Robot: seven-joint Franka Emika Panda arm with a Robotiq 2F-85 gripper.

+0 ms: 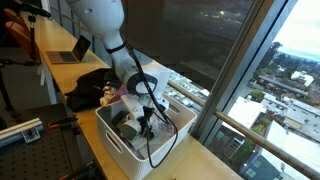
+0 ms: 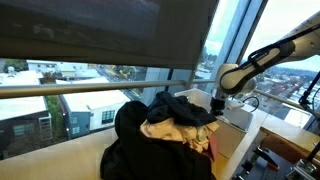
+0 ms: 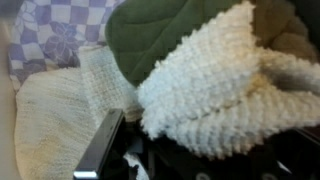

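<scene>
My gripper (image 1: 141, 118) reaches down into a white basket (image 1: 108, 140) of laundry on the table. In the wrist view a cream, nubbly knitted cloth (image 3: 205, 75) fills the space at the gripper (image 3: 195, 140), bunched between the jaws. One dark finger (image 3: 100, 150) shows at the lower left; the opposite one is hidden by the cloth. Behind the knit lie a green quilted cloth (image 3: 160, 30), a purple checked cloth (image 3: 45, 35) and a pale ribbed cloth (image 3: 50, 120). In an exterior view the gripper (image 2: 218, 104) is down inside the basket (image 2: 238, 118).
A heap of dark and tan clothes (image 2: 160, 130) lies on the table beside the basket, also visible as a dark clothes heap (image 1: 90, 85). A laptop (image 1: 70, 52) sits further along the table. A big window (image 1: 215, 45) with a rail runs close behind.
</scene>
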